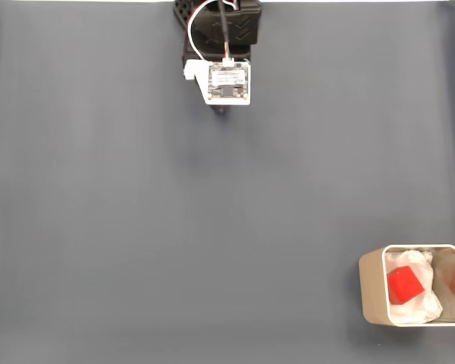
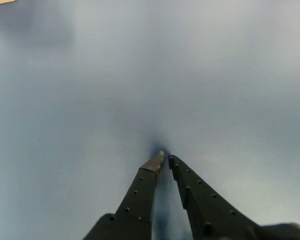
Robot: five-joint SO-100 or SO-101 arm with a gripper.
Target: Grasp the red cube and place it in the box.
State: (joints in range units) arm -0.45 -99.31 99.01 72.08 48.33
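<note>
The red cube (image 1: 404, 285) already lies inside the box (image 1: 372, 288), resting on the white lining (image 1: 425, 303) in the left half of it as the fixed view shows, and the box stands at the counter's (image 1: 174, 227) near right corner. The arm (image 1: 226, 45) is folded up at the middle of the far edge, well apart from the box. In the wrist view the jaws (image 2: 165, 160) are clenched with nothing between them, the two tips all but touching just above the bare counter. By the look of it the placing is done and the step in hand is only to rest. To do that well, the arm should hold its folded pose by the far edge, with the jaws kept closed and clear of the surface, and make no sweep toward the near right corner that could nudge the thin-walled box.
</note>
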